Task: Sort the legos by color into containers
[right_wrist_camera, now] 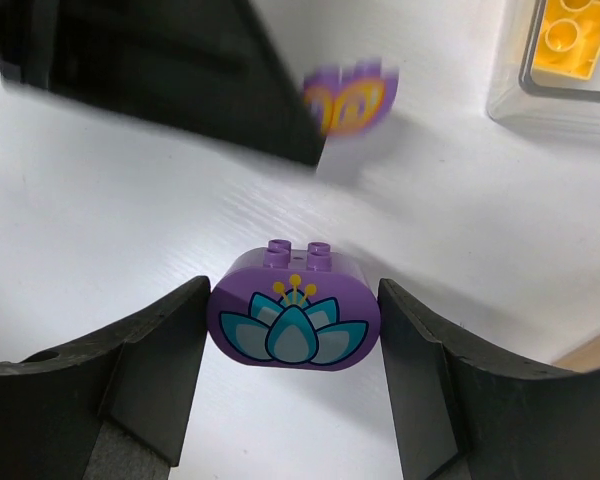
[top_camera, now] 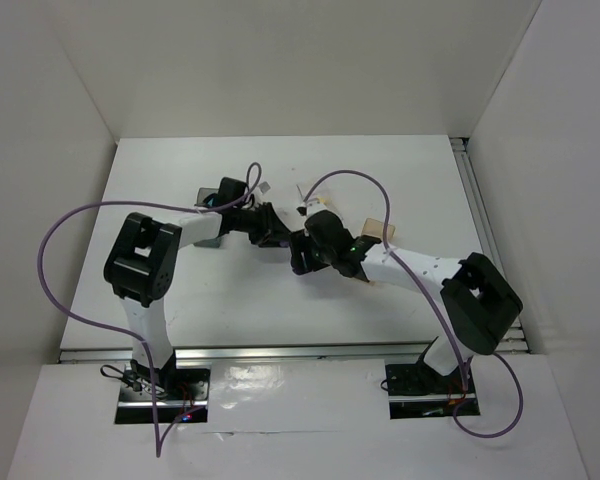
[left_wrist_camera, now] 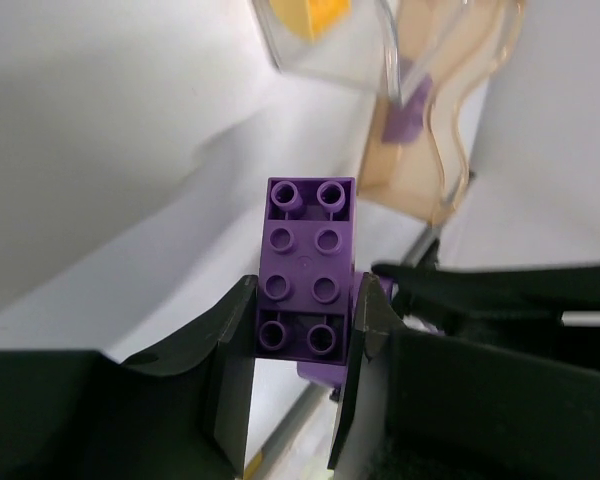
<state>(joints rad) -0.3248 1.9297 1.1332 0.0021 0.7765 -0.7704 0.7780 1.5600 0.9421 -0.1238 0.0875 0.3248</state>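
My left gripper [left_wrist_camera: 305,292] is shut on a purple studded lego [left_wrist_camera: 308,250], gripping its near end by the two long sides. The right gripper [right_wrist_camera: 293,290] is shut on a rounded purple lego with a teal flower print [right_wrist_camera: 294,312], a finger against each end, well above the white table. In the top view both grippers meet mid-table, left [top_camera: 278,238] and right [top_camera: 303,256]. A clear container [right_wrist_camera: 540,95] holds a yellow lego [right_wrist_camera: 572,45]. The tan plastic container [left_wrist_camera: 420,165] holds a purple lego [left_wrist_camera: 405,120]. The dark grey container [top_camera: 212,228] lies partly hidden under the left arm.
In the right wrist view the left gripper's black finger [right_wrist_camera: 180,70] fills the upper left, with a blurred purple piece [right_wrist_camera: 350,95] at its tip. White walls enclose the table [top_camera: 160,180]. Purple cables [top_camera: 70,240] loop beside both arms.
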